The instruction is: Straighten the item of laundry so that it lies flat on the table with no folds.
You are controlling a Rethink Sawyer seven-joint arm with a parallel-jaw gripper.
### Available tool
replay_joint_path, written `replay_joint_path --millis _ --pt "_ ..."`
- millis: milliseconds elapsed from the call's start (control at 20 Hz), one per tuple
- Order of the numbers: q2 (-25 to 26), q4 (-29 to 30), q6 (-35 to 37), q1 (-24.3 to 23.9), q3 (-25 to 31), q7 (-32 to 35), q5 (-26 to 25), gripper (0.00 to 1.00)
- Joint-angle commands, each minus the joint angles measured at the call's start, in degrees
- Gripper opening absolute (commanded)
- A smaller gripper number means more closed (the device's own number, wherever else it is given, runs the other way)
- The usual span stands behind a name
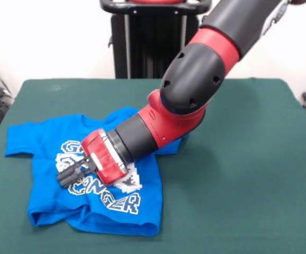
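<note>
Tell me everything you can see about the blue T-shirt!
The T-shirt is bright blue soft cloth with short sleeves and a white-grey pixel print with block letters on its front. It lies front up on the green table, on the picture's left side. It is not flat: the bottom hem is rolled under and one side is bunched beneath the arm. The gripper rests low over the print; whether its jaws pinch the cloth is unclear.

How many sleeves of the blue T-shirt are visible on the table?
2: the T-shirt shows two sleeves, one spread toward the picture's left. The other sticks out to the right of the arm.
</note>
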Motion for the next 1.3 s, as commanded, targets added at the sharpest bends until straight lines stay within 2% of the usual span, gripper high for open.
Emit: replay_joint_path --millis 50,200,400,500,650,800,900,1300 --pt "3.4 -8.1 -11.9 -2.0 3.7 12.9 8.1 0.0" --pt "1.8 -7.1 -15.2 -1.6 5.2 11.8 8.5 0.0" --pt "2.8 -5.5 -18.8 -1.1 1.4 14.0 11.1 0.0" --pt "1.7 -4.5 -21.2 -1.2 2.3 12.0 11.4 0.0" --pt "-2.0 -3.5 -22.1 -1.2 7.8 7.2 9.3 0.0" --pt "-0.7 -3.8 -23.6 -1.9 6.1 7.5 11.7 0.0" --pt "-1.0 -4.3 -25.1 -2.9 7.1 5.9 11.6 0.0" --pt "7.9 -3.8 -29.2 -5.8 -5.5 5.2 24.7 0.0"
